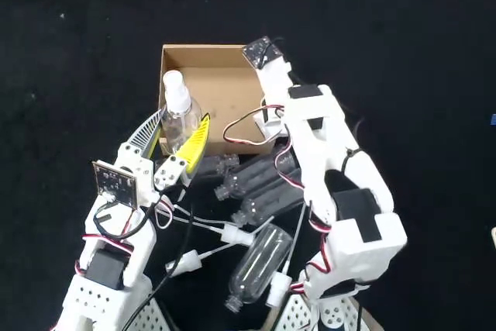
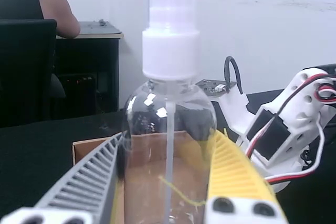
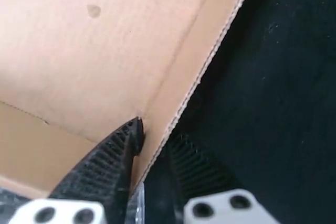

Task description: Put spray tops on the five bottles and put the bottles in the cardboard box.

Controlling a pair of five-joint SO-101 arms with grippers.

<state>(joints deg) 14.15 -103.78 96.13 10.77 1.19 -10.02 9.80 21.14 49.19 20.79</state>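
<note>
Looking down in the high view, the left gripper [image 1: 182, 120] is clenched around a bottle [image 1: 178, 110] that already wears its top [image 1: 174, 83]. It holds the bottle upright at the left side of the box [image 1: 225, 87]. Whether the base rests on the box floor I cannot tell. The right arm [image 1: 310, 125] stretches to the box's right wall. Four bare bottles [image 1: 260, 265] lie on the table [image 1: 403, 60] between the arms, with loose tops [image 1: 232, 234] beside them.

In the left wrist view, the grey and yellow fingers [image 2: 231, 171] press the bottle [image 2: 168, 108] from both sides, its top [image 2: 170, 40] seated straight and the box [image 2: 89, 148] low behind it.

In the right wrist view, the right gripper [image 3: 156, 137] straddles the box wall [image 3: 194, 77], one black finger inside and one outside, pinching it, seemingly to steady the box.

The step in hand looks like boxing the first capped bottle. Next, the left gripper likely needs to lower it fully, keep it upright and let go, while the box is kept still. Four bottles remain to be capped.
</note>
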